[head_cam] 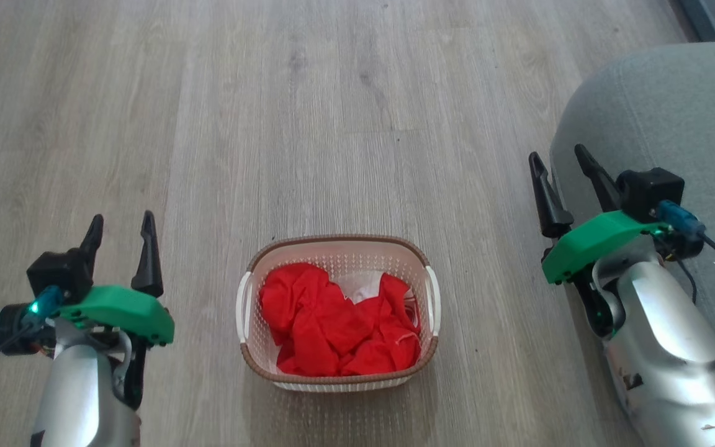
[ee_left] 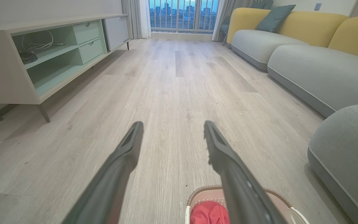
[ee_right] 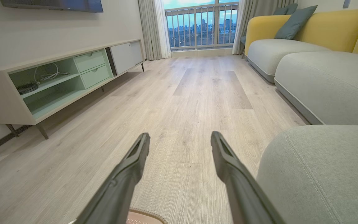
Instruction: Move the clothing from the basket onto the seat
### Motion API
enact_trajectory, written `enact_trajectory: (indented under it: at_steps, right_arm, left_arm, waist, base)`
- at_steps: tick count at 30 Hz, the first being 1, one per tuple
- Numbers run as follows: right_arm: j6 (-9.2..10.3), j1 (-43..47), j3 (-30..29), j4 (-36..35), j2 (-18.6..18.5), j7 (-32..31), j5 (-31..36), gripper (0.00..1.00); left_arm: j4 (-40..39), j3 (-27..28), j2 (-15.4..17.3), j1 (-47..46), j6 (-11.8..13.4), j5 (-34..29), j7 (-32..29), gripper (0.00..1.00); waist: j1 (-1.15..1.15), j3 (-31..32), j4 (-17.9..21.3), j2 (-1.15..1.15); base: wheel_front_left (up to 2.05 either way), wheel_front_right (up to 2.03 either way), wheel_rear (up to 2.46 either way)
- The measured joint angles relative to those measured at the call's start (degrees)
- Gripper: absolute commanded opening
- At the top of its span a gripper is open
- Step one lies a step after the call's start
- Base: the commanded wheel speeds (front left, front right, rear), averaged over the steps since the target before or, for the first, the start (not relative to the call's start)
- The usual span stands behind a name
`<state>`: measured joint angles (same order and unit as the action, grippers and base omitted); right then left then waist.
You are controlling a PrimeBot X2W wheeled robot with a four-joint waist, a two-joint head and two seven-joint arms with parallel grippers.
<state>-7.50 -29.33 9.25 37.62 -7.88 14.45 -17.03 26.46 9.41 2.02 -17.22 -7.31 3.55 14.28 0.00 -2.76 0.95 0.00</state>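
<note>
Pale grey wood-plank floor [head_cam: 345, 124] lies under everything in the head view. At the lower left, the left end effector [head_cam: 122, 217], two long dark fingers on a green mount, hangs over bare planks with its jaws spread wide and nothing between them. To its right and apart from it, in the lower middle, a small oval cream-white perforated plastic basket [head_cam: 339, 253] with a brown woven-look rim and white side handles stands on the floor. Inside it lies the clothing [head_cam: 317, 323]: crumpled bright red fabric garments heaped across most of the bottom. A small pale white cloth piece [head_cam: 360, 287] shows toward the back between the red folds. Farther right, the right end effector [head_cam: 557, 153] is likewise wide open and empty. Its fingers stand just beside the rounded edge of the large grey-green upholstered seat [head_cam: 661, 105], which takes up the right side.
</note>
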Motion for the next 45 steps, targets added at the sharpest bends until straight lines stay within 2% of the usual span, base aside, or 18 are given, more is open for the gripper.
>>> enact_trajectory:
  at_steps: [12,25,36,45]
  right_arm:
    - [0.0,-3.4,-1.5,-6.7,-0.1,0.0,1.4,1.0]
    - [0.0,-13.7,-4.5,-13.7,-0.7,0.0,3.2,1.0]
    - [0.0,-19.3,-5.1,-16.2,-1.2,0.0,4.3,1.0]
    - [0.0,-20.9,-4.9,-17.5,-1.0,0.2,4.5,1.0]
  left_arm:
    - [-1.2,-2.7,0.0,-3.1,-0.1,3.2,0.0,1.0]
    - [-0.8,-11.4,-0.1,-11.8,0.7,8.1,0.0,1.0]
    - [7.9,-21.4,-0.1,-20.7,2.0,8.6,0.2,1.0]
    - [17.4,-27.3,-0.1,-27.4,3.0,7.4,0.2,1.0]
  waist:
    - [0.0,-7.3,0.4,0.0]
    - [0.02,-24.3,1.4,0.0]
    - [0.02,-37.4,3.5,0.0]
    - [0.01,-43.2,5.6,0.0]
  base:
    - [0.0,0.0,0.0]
    - [0.0,0.0,0.0]
    - [0.0,0.0,0.0]
    - [0.0,0.0,0.0]
